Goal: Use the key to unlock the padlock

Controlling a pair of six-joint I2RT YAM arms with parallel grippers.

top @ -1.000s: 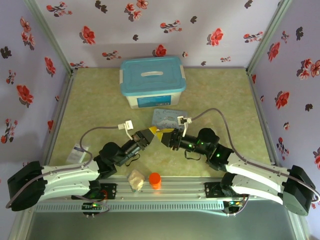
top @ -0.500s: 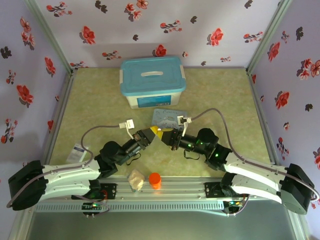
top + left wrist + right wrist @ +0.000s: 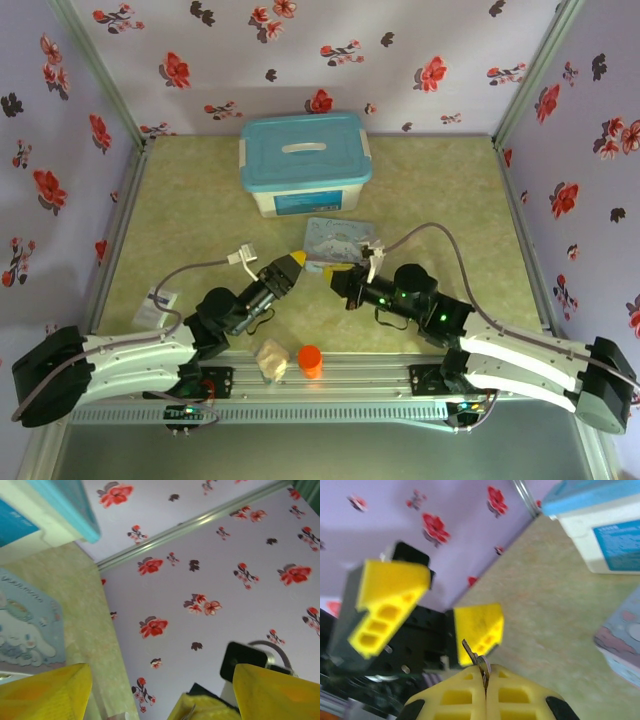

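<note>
While pinching thin, dark metal key (image 3: 472, 652) between right claw's (image 3: 484, 672) flush yellow foam pads (image 3: 455, 697), faced left claw (image 3: 294, 262), blocky hollow-celled wedges (image 3: 387, 605) spread wide apart.

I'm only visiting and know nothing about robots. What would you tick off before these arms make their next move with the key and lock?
1. Key pinched in the right end effector: ok.
2. Key tip sticks out past the pads: ok.
3. Left end effector gripping the padlock: not ok, its fingers stand apart with nothing between them.
4. Padlock's place and keyhole direction: cannot tell.
5. The two end effectors are apart, not touching: ok.
</note>
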